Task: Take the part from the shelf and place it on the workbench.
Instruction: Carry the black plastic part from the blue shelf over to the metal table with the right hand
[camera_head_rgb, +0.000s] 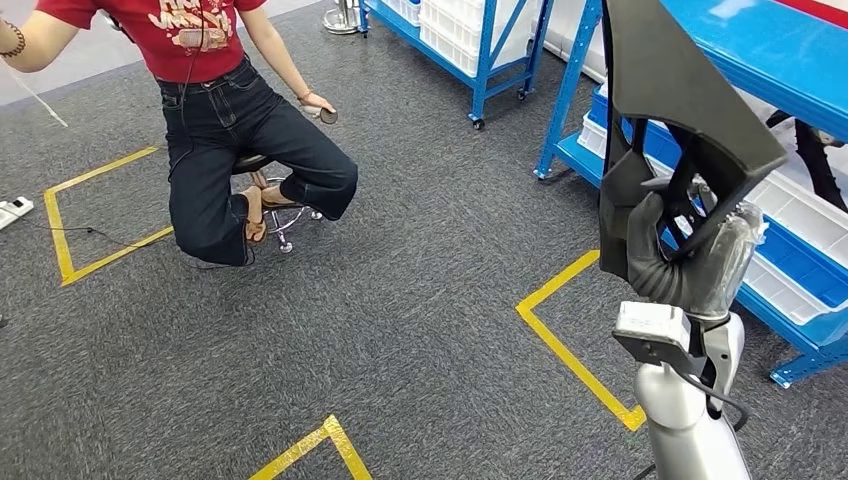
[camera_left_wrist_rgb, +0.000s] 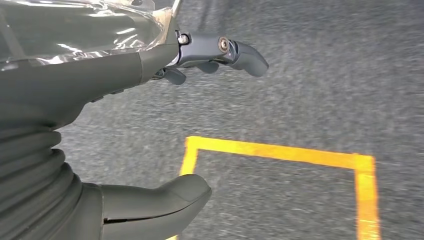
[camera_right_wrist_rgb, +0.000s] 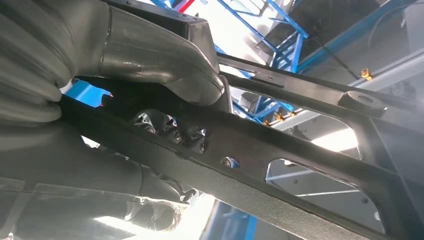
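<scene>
My right hand (camera_head_rgb: 690, 262) grips a large black frame-like part (camera_head_rgb: 668, 90), held upright in front of the blue shelf (camera_head_rgb: 790, 50) at the right of the head view. The right wrist view shows the thumb (camera_right_wrist_rgb: 165, 55) pressed over the part's black bars (camera_right_wrist_rgb: 280, 150) and the dark fingers wrapped beneath. My left hand (camera_left_wrist_rgb: 150, 125) hangs over the grey carpet with thumb and fingers (camera_left_wrist_rgb: 240, 50) apart and nothing in it.
A person in a red shirt sits on a stool (camera_head_rgb: 265, 190) at the upper left. A second blue rack with white bins (camera_head_rgb: 470, 40) stands at the back. Yellow tape marks (camera_head_rgb: 570, 340) lie on the carpet. White bins (camera_head_rgb: 800, 230) fill the near shelf's low tier.
</scene>
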